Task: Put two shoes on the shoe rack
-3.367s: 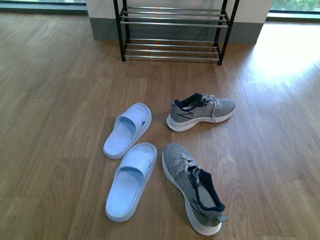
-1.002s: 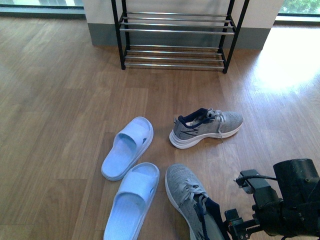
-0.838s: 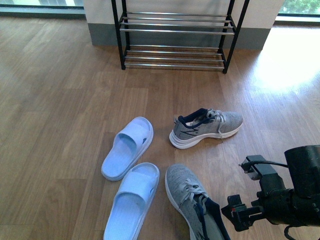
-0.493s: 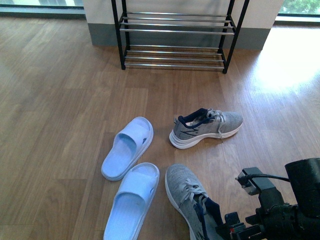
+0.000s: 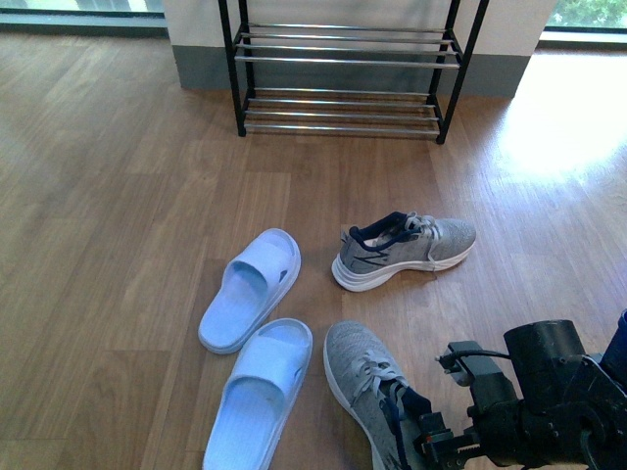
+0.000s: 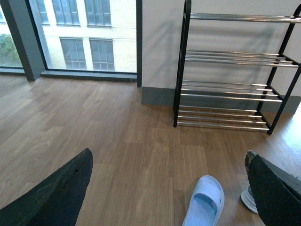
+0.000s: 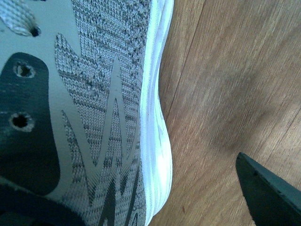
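- Left gripper (image 6: 168, 157): jaws wide, empty, above floor.
- Blue slippers (image 5: 250, 284) left of target; don't nudge them.
- Near sneaker (image 5: 372, 392) on floor, heel toward you.
- Far sneaker (image 5: 407, 247) beyond it; shoe rack (image 5: 343, 69) well apart at back.
- Right gripper (image 5: 436, 446) at near sneaker's heel collar, jaws spread, one finger (image 7: 268, 195) outside sole.
- Straddle collar wall, close firmly, lift level.

Front and left wrist views face the shoe rack (image 5: 338, 61); right wrist view hugs a sneaker (image 7: 94, 94).
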